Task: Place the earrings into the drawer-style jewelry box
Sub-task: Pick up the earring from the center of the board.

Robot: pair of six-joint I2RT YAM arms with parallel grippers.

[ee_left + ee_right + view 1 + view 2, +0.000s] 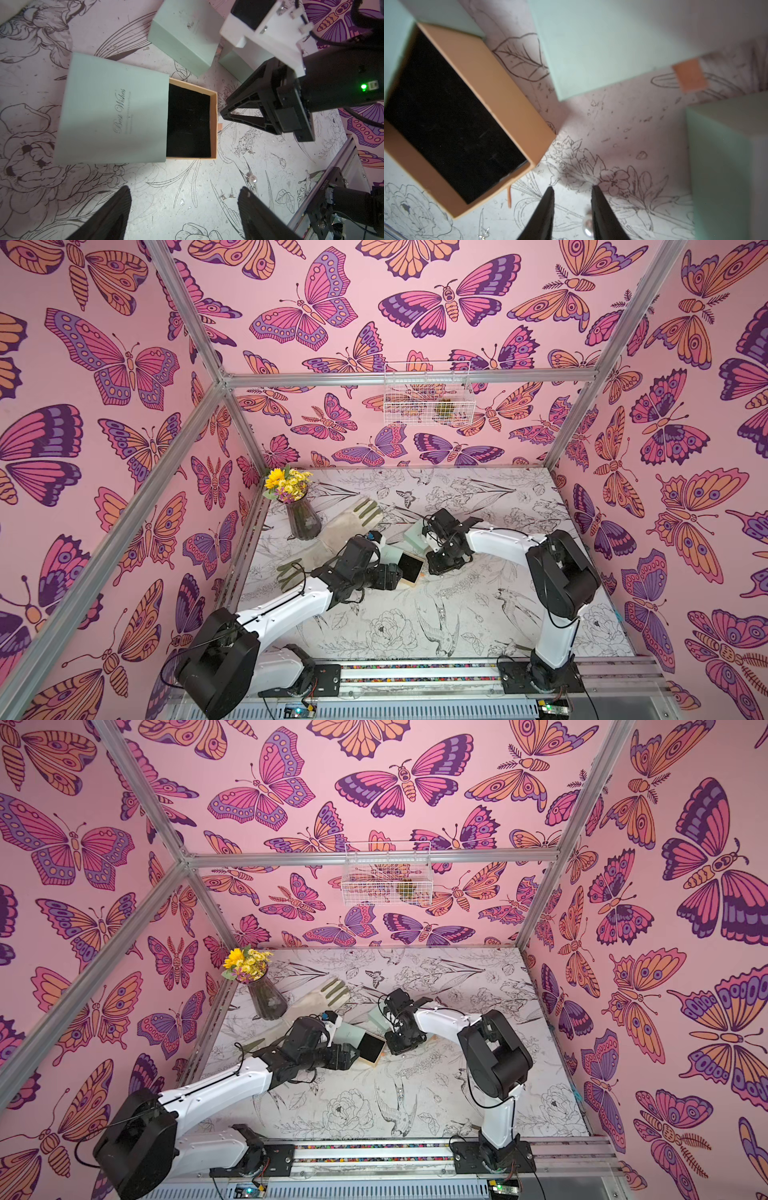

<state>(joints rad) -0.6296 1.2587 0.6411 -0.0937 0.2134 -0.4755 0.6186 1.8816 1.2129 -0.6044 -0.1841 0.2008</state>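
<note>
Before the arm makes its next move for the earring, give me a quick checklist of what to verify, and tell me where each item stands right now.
1. Is the drawer pulled out of its sleeve: ok, the black lining is exposed.
2. Earring already in the drawer: not ok, none visible inside.
3. Is the pearl earring located: ok, it lies on the table beside the drawer, apart from it.
4. Is the right gripper free to pick: ok, open, nothing clamped.
5. Is the left gripper clear: ok, open and empty.
6. Second earring located: cannot tell; the small glints on the table are too small to identify.
</note>
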